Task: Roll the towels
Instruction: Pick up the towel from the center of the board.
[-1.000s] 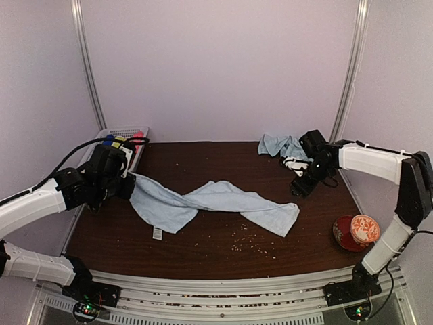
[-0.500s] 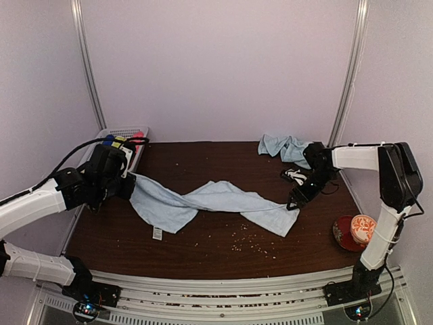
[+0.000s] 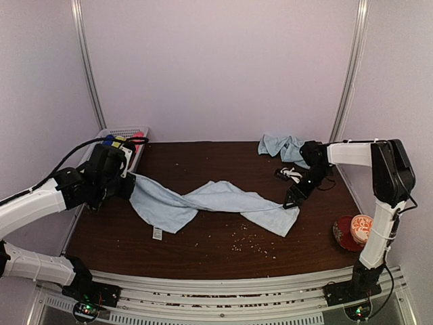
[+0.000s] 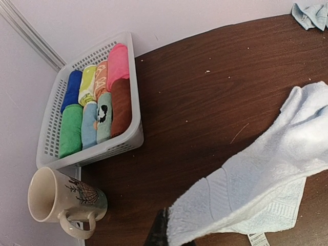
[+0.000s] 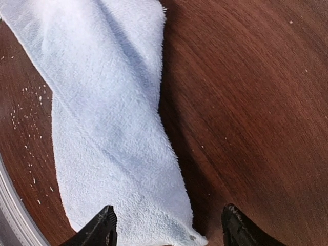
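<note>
R gripper [image 3: 292, 202] has come down, now wide open over right end of towel [image 3: 216, 200] on worktop [image 3: 203, 254]. L gripper [image 3: 124, 184] unchanged, clamped on left end. Likely next: grab, straighten it. 2nd towel [image 3: 279, 144] crumpled at back.

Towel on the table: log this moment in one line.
left fingers: shut on long towel, left end | right fingers: open over its right end | second towel: crumpled, back right
</note>
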Tool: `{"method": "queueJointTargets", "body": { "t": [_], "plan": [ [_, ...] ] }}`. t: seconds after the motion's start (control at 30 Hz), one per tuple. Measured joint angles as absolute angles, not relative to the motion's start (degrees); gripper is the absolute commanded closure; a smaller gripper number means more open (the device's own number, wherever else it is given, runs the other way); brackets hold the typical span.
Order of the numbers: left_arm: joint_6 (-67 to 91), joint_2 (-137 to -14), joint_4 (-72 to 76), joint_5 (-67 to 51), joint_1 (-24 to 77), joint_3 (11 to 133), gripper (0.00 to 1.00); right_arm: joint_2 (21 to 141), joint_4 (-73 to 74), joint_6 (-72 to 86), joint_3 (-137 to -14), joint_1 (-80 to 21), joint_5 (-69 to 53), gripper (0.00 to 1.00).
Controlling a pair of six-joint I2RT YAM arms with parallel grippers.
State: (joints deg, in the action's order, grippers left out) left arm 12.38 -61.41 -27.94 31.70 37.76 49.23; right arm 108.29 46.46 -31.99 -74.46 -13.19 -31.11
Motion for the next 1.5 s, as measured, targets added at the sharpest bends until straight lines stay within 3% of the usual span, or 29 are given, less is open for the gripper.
{"method": "queueJointTargets", "body": {
  "t": [0.6,1.2,1.5],
  "plan": [
    [12.38,-61.41,-27.9,30.37,36.99,49.23,1.0,113.25,56.16,-42.02,-77.84,-13.17,-34.68,0.65],
    [12.38,-60.9,-27.9,29.74,36.8,49.23,1.0,110.67,56.99,-43.4,-71.57,-7.99,-33.04,0.65],
    [12.38,-60.64,-27.88,29.54,36.8,49.23,1.0,110.43,57.01,-43.38,-70.85,-7.97,-33.56,0.7]
  ]
}}
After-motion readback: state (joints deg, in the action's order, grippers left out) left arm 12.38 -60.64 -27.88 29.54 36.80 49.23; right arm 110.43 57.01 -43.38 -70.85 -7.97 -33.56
